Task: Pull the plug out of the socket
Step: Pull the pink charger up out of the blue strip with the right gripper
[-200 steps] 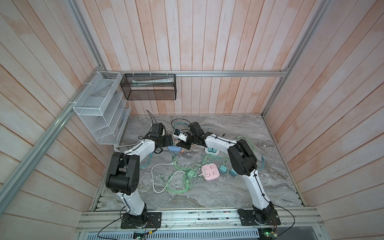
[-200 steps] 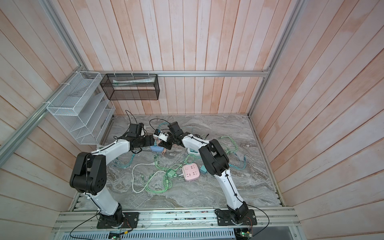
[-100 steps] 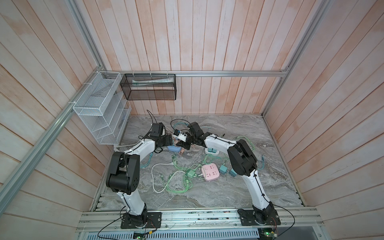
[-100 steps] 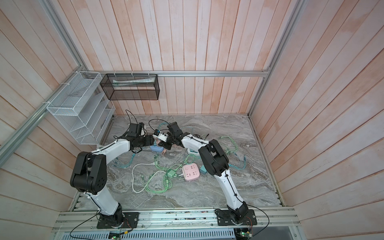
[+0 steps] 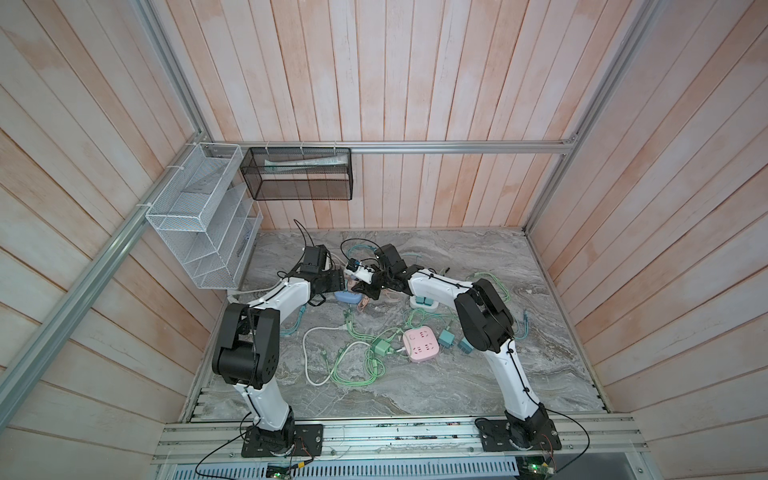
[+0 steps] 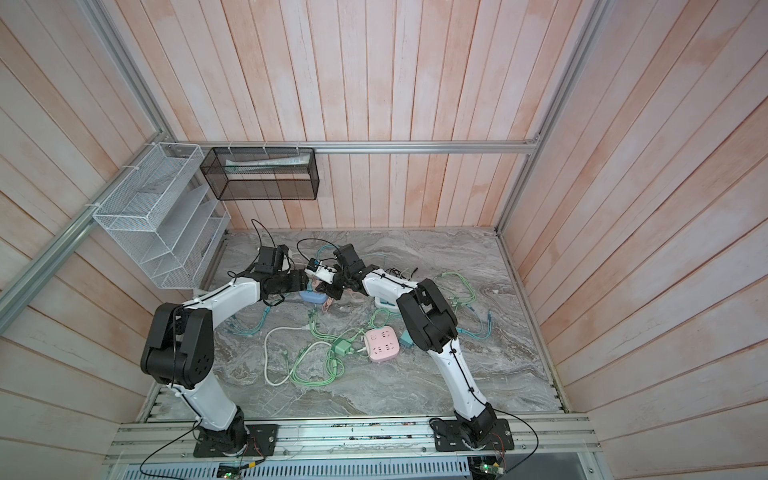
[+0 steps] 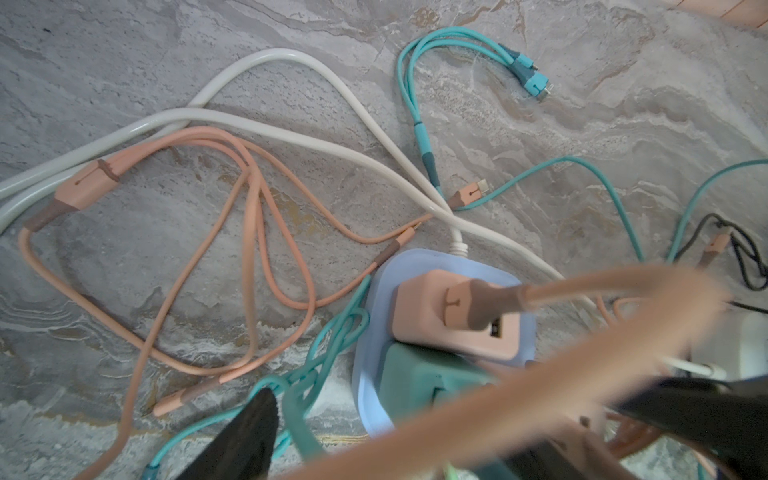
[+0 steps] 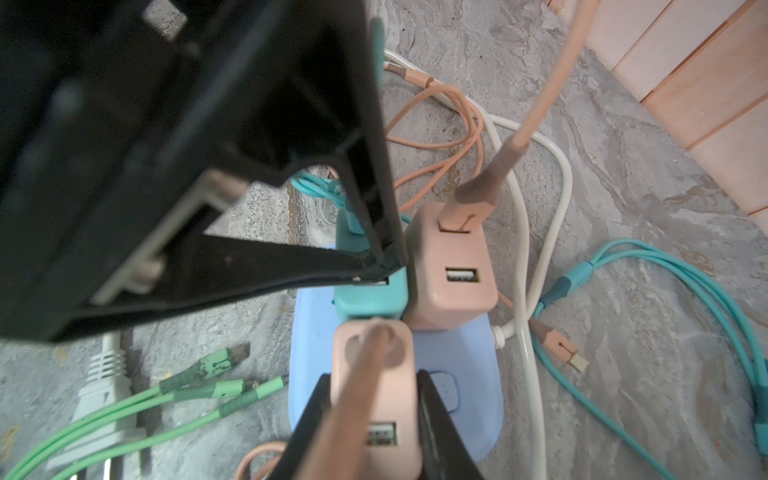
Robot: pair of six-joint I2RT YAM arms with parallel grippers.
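Two hands over the socket (image 8: pixel 457 374): right hand (image 8: pixel 374 419) pinches the pink plug (image 8: pixel 374 361); left hand (image 7: pixel 449 403) straddles teal plug (image 8: pixel 370 295), grip unclear.

Nothing legible showed. The peach plug (image 8: pixel 374 399) and blue socket (image 8: pixel 461 353) bore no readable marks; markings on the pale tube (image 5: pixel 305 163), toward eleven o'clock, were too small to read.

My jaws are showing matt black plastic; the pink plug (image 8: pixel 401 386) and blue socket (image 8: pixel 469 357) are showing smooth matt plastic; the tabletop (image 8: pixel 644 174) is looking like veined stone.
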